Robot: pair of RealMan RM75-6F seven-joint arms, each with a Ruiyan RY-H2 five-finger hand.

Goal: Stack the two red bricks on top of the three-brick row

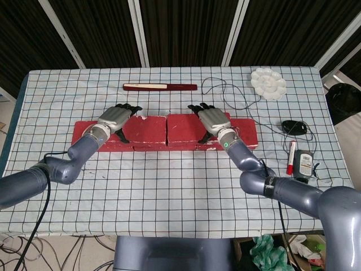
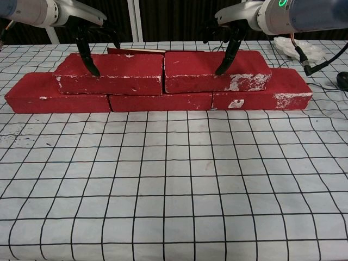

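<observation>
My left hand hangs over the left upper brick, left of centre in the head view, fingers spread and pointing mostly forward and inward, holding nothing. In the chest view its thumb reaches down the near face of that brick (whether the tip touches the surface, I cannot tell). My right hand is poised the same way over the right upper brick, just right of centre, fingers apart and empty, one dark finger slanting down toward the brick's near edge.

Both red bricks lie flat, end to end with a thin seam between them, on top of the three-brick row, which runs across the middle of the table. The row's end bricks stick out past the upper pair on either side.

Around them is the checked tablecloth. Toward the top of the head view lies a long red and cream stick; at upper right sits a white paint palette, with a black cable looping beside it. At the right edge are a black mouse, a red marker and a small grey device.
</observation>
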